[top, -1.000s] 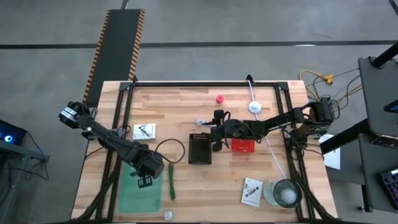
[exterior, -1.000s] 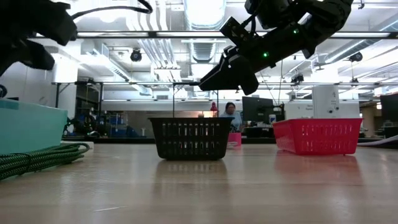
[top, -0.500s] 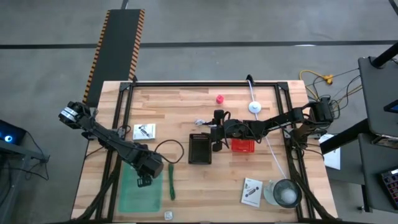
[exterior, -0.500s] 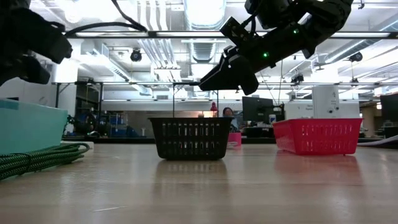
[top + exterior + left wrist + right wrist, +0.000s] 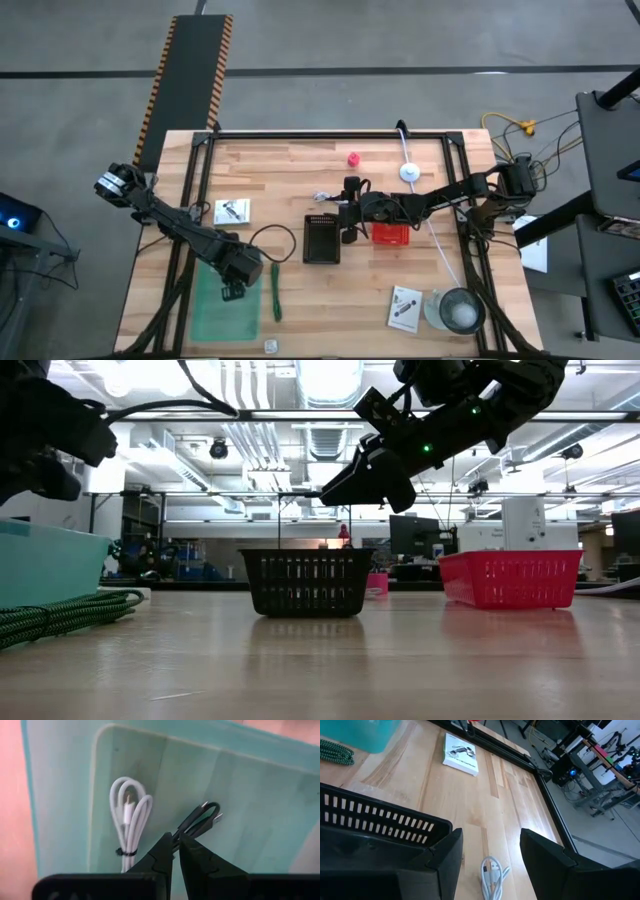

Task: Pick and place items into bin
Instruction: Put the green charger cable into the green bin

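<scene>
My left gripper [image 5: 232, 291] [image 5: 175, 845] points down over the teal bin [image 5: 205, 315] and is shut on a thin black cable [image 5: 202, 817]. A coiled white cable [image 5: 129, 815] lies on the bin's floor. My right gripper [image 5: 345, 212] [image 5: 490, 855] hangs open and holds nothing, above the table beside the black basket [image 5: 322, 238]. Under it on the wood lies another white cable [image 5: 492, 875]. Loose on the table are a green strip [image 5: 276, 292], a white printed card [image 5: 232, 211], a red knob [image 5: 353, 158] and a small metal piece [image 5: 270, 346]. My left gripper pinches the folded black cable between its two fingertips, on the strands [image 5: 181, 831] below the bend. The fingers come from above, pointing down. The cable's bend and its two plug ends [image 5: 210, 812] stick out past the fingertips, over the bin's floor.
A red basket [image 5: 390, 235] stands right of the black one. A white disc on a cord [image 5: 409, 172] lies at the far right. A round clear container [image 5: 460, 310] and a second card [image 5: 405, 308] are at the near right. A black frame [image 5: 330, 134] rims the table.
My left gripper has sunk a little toward the teal bin, still shut on the black cable, and then kept still. My right arm has not moved.
</scene>
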You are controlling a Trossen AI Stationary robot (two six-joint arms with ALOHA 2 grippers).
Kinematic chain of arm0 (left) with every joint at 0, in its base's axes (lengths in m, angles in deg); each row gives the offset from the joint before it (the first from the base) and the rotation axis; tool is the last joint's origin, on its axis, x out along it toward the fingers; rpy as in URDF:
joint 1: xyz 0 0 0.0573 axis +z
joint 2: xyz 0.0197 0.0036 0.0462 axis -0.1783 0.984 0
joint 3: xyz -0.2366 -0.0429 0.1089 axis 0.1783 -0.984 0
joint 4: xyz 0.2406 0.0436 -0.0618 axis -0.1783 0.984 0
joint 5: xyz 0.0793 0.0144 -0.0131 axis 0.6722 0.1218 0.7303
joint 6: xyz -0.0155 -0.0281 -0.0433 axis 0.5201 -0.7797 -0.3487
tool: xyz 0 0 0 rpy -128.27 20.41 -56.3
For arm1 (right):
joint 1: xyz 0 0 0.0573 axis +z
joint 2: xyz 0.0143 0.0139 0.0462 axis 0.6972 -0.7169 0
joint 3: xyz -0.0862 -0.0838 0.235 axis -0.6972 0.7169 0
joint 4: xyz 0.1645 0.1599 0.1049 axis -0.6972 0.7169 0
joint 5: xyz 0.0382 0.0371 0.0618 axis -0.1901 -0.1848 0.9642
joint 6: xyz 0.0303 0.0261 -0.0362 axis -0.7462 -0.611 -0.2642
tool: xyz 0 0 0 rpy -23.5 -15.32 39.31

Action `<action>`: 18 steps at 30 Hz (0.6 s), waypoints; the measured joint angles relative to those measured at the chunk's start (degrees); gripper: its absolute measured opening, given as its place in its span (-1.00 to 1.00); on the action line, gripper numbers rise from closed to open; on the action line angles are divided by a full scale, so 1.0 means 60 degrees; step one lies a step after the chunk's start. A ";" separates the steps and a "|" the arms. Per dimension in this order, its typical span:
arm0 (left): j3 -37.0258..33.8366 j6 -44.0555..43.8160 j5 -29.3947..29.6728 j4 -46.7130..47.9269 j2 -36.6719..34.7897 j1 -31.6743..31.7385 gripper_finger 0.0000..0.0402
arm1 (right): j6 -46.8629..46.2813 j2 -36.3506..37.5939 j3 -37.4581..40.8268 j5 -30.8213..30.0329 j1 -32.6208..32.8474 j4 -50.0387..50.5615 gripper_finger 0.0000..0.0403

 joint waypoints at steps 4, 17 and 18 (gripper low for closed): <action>0.0001 0.0000 0.0003 -0.0042 0.0000 0.0004 -0.92 | 0.0000 0.0001 0.0000 0.0000 0.0001 0.0002 -0.08; 0.0143 0.0076 0.0011 -0.0026 -0.0011 0.0011 -0.92 | -0.0002 -0.0001 0.0000 0.0000 -0.0001 -0.0002 -0.08; 0.0194 0.0211 0.0011 0.0023 -0.0011 0.0011 -0.92 | 0.0000 0.0001 0.0000 0.0000 0.0000 -0.0002 -0.08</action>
